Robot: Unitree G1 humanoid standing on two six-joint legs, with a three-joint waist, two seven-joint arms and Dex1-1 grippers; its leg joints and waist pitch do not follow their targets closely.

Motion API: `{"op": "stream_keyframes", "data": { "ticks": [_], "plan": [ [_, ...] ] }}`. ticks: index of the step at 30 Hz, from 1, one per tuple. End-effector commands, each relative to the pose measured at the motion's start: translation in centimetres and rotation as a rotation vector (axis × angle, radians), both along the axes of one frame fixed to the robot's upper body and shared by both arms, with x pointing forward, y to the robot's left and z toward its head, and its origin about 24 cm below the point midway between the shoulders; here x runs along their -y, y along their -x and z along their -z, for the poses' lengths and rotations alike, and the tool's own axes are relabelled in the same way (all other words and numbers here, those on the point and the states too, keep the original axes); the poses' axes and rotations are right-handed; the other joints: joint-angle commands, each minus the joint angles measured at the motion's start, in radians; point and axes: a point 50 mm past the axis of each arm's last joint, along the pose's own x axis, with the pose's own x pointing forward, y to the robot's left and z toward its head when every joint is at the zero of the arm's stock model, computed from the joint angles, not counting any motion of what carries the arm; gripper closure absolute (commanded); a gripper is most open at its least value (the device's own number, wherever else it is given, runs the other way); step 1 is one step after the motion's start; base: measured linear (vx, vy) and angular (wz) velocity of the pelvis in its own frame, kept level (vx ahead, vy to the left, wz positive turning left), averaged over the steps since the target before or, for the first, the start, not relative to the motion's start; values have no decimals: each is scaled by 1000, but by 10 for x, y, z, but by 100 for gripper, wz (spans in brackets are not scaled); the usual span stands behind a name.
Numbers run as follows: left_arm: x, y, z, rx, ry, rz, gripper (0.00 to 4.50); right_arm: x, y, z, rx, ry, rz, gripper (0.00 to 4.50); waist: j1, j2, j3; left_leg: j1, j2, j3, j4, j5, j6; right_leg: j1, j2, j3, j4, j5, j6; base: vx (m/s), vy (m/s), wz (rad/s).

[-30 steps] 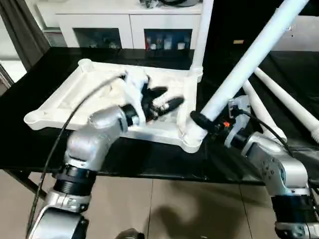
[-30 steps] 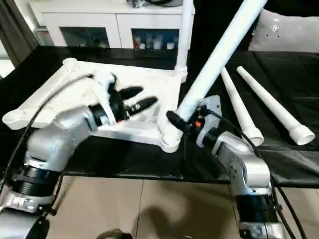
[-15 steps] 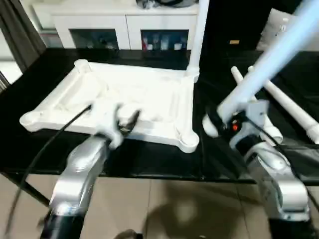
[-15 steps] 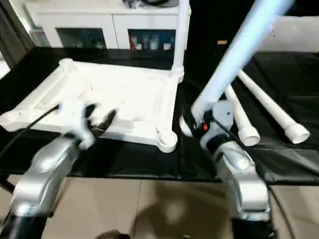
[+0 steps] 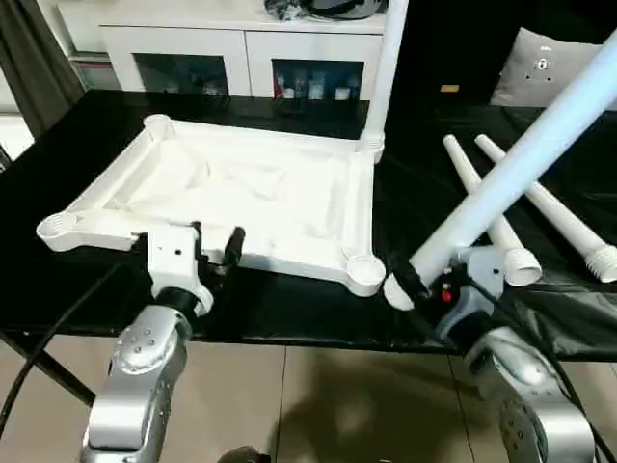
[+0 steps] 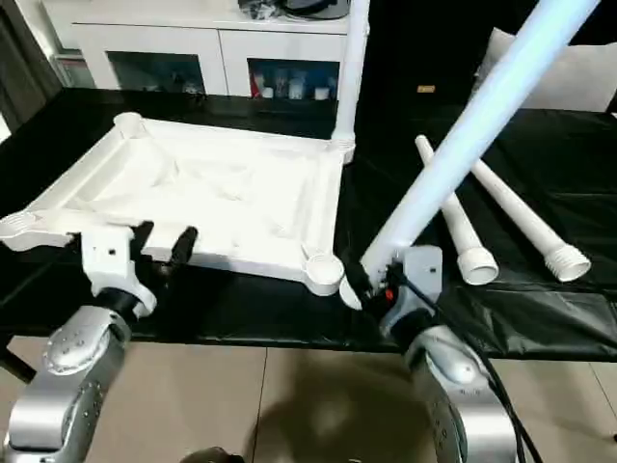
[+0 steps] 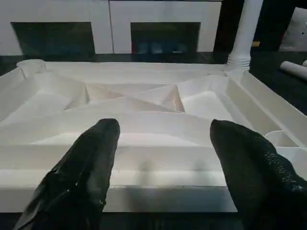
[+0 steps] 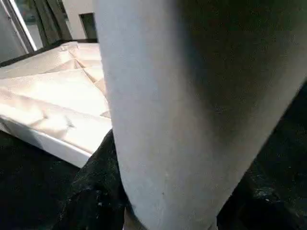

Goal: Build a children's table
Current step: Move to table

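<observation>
lying ribbed-side up, white children's table [image 5: 241, 188].

Even indoor light falls from above. The white table top [image 5: 231, 198] is so bright that its ribs wash out near the middle, while the black surface [image 5: 289, 304] around it stays dark with a dull sheen. Beyond the table top, the cabinet [image 5: 231, 43] is evenly lit. A soft shadow lies on the floor [image 5: 357, 405] in front of the surface. Seen from the right wrist, the held leg [image 8: 192, 110] is blurred, half bright and half in shade.
</observation>
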Motion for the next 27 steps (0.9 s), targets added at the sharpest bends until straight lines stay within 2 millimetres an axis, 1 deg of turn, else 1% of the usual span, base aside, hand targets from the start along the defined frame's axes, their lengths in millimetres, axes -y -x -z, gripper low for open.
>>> {"op": "stream_keyframes", "data": {
  "ticks": [1, 2, 3, 4, 5, 6, 7, 8, 9, 10, 11, 12, 13, 14, 15, 16, 17, 18, 19, 20, 21, 22, 23, 24, 25, 26, 27],
  "plan": [
    [2, 1, 0, 6, -9, 5, 107, -2, -1, -11, 54, -10, -7, 259, -10, -2, -30, 63, 70, -62, -101, -577, -59, 9, -89, 49, -128, -667, 1, 0, 0, 0],
    [3, 1, 0, 4, -7, 7, 107, -2, -1, -11, 60, -1, -9, 259, -15, 2, -22, 77, 67, -63, -98, -631, -64, 3, -84, 41, -138, -729, 11, 0, 0, 0],
    [3, 1, 0, 3, -7, 12, 107, -2, -1, -11, 63, 4, -13, 259, -33, 3, -8, 124, 60, -64, -82, -739, -69, -11, -66, 3, -169, -827, 28, 0, 0, 0],
    [4, 2, 1, 1, -6, 17, 107, -2, -2, -12, 65, 7, -16, 259, -43, 5, -7, 127, 60, -68, -88, -745, -61, 16, -62, -18, -178, -799, 31, 0, 0, 0],
    [5, 2, 1, 0, -7, 20, 107, -3, -2, -12, 66, 7, -18, 259, -49, 13, 2, 135, 67, -71, -99, -789, -62, 21, -55, -33, -183, -775, 28, 0, 0, 0],
    [5, 2, 1, 0, -7, 22, 107, -3, -3, -12, 66, 8, -20, 259, -61, 27, -2, 117, 89, -84, -137, -867, -74, 65, -48, -41, -135, -640, 8, 0, 0, 0],
    [6, 2, 1, 0, -7, 23, 107, -3, -3, -11, 66, 11, -21, 259, -65, 32, 3, 94, 106, -87, -174, -924, -83, 89, -42, -37, -83, -548, -8, 0, 0, 0],
    [6, 2, 1, 0, -7, 24, 107, -3, -3, -11, 66, 11, -22, 259, -59, 42, -6, 92, 127, -83, -216, -987, -90, 109, -42, -26, 9, -334, -47, 0, 0, 0],
    [6, 2, 1, 0, -7, 24, 107, -3, -3, -11, 66, 13, -23, 259, -66, 17, -3, 106, 110, -76, -197, -965, -84, 92, -54, -2, -24, -357, -53, 65, -53, -3],
    [6, 2, 1, 0, -8, 25, 107, -3, -3, -11, 66, 14, -24, 259, -64, -9, 17, 145, 44, -41, -99, -823, -73, 29, -84, 2, -162, -763, -21, 65, -53, -3],
    [6, 2, 1, -1, -9, 26, 107, -3, -4, -11, 66, 15, -27, 259, -64, -23, 3, 153, 14, -31, -27, -651, -42, 33, -125, 16, -194, -927, -4, 96, -51, -8],
    [7, 2, 2, -1, -10, 27, 107, -4, -4, -11, 66, 16, -31, 259, -44, -31, -9, 64, 16, -48, 19, -319, 32, 118, -198, 76, -200, -1037, -2, 154, -12, -19],
    [7, 2, 2, -1, -10, 27, 107, -4, -4, -11, 65, 16, -32, 259, -32, -32, -17, 20, 22, -60, 17, -228, 45, 154, -201, 86, -184, -991, -13, 154, -12, -19],
    [7, 2, 2, -1, -11, 29, 107, -5, -4, -10, 64, 19, -38, 259, -23, -23, -19, 17, 29, -65, -19, -173, 56, 143, -161, 64, -168, -875, -46, 170, -1, -7],
    [7, 2, 2, -1, -12, 30, 107, -5, -4, -10, 64, 20, -40, 259, -29, -5, -26, 40, 43, -67, -70, -197, 49, 132, -95, 29, -138, -682, -86, 61, -2, 2],
    [7, 2, 2, -1, -12, 30, 107, -5, -4, -10, 64, 20, -40, 259, -46, 4, -29, 76, 65, -81, -94, -286, 57, 108, -57, 13, -106, -508, -124, 130, 4, 6],
    [7, 2, 2, -3, -15, 32, 107, -6, -4, -10, 64, 24, -45, 259, -54, 14, -36, 96, 76, -92, -102, -322, 62, 100, -48, 9, -87, -432, -149, 159, 14, 9],
    [7, 2, 2, -3, -15, 32, 107, -6, -4, -10, 64, 24, -45, 259, -71, 29, -52, 146, 103, -125, -110, -295, 107, 74, -42, -1, -43, -229, -201, 257, 19, 10],
    [7, 2, 2, -3, -17, 34, 107, -6, -4, -10, 64, 24, -46, 259, -92, 27, -56, 178, 121, -155, -106, -249, 191, 38, -39, -9, -4, -110, -202, 189, 13, 6],
    [7, 2, 2, -4, -17, 34, 107, -6, -4, -10, 65, 24, -46, 259, -94, 22, -57, 185, 119, -158, -97, -198, 239, 27, -47, -5, 6, -59, -193, 187, -4, 7],
    [7, 2, 3, -4, -19, 36, 107, -6, -4, -10, 64, 23, -49, 259, -90, 7, -58, 165, 87, -131, -67, -99, 319, 40, -71, 13, -5, 48, -196, 176, -12, 10],
    [7, 2, 3, -4, -19, 37, 107, -6, -4, -10, 64, 23, -49, 259, -64, -32, -69, 34, -34, -60, 1, -57, 321, 180, -88, 85, -41, 220, -223, 176, -12, 10],
    [7, 2, 3, -4, -19, 37, 107, -6, -4, -10, 64, 23, -49, 259, -41, -30, -71, -16, -43, -63, 36, -68, 292, 226, -131, 128, -66, 241, -249, 168, 4, 13],
    [7, 2, 3, -4, -20, 39, 107, -7, -4, -10, 64, 23, -50, 259, -17, -23, -74, -79, 0, -95, 82, -42, 207, 270, -189, 161, -70, 323, -272, 81, 8, 9],
    [7, 2, 3, -4, -20, 39, 107, -7, -4, -10, 64, 23, -50, 259, -16, -25, -72, -98, -5, -96, 79, -18, 167, 277, -157, 135, -57, 365, -257, 156, 1, 4],
    [8, 2, 3, -4, -21, 40, 107, -7, -4, -10, 64, 22, -50, 259, -10, 4, -73, -64, 9, -102, 10, 54, 118, 236, -85, 61, -41, 365, -194, 97, 6, -8],
    [8, 2, 3, -4, -21, 41, 107, -7, -4, -10, 64, 23, -50, 259, -48, 45, -72, 42, 61, -154, -43, 184, 198, 154, 14, -25, 26, 207, -86, 210, -31, -14]
  ]
}}
